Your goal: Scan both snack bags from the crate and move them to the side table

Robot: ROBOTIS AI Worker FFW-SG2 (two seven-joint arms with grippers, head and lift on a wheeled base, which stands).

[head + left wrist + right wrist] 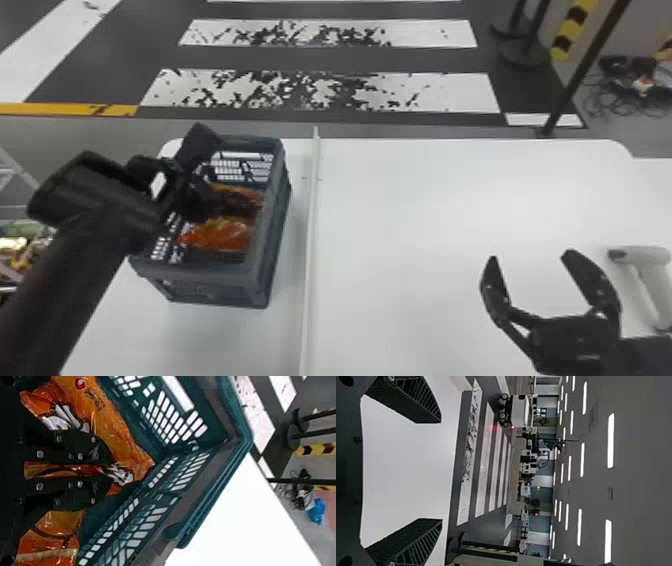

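left wrist view: the left gripper [192,200] has its two black fingers drawn close together on a crinkled orange snack bag [113,427], pinching part of it between the tips, down inside the dark crate [202,277]. no other bag can be seen in the crate. in the head view, the crate sits on the white table [425,210], on the robot's left of a pale raised strip [311,240]. the right gripper [527,254] is well apart from the crate, over the table on the other side of the strip, its fingers spread wide with nothing between them. near it, farther to the robot's right, lies a white handheld scanner [646,257].
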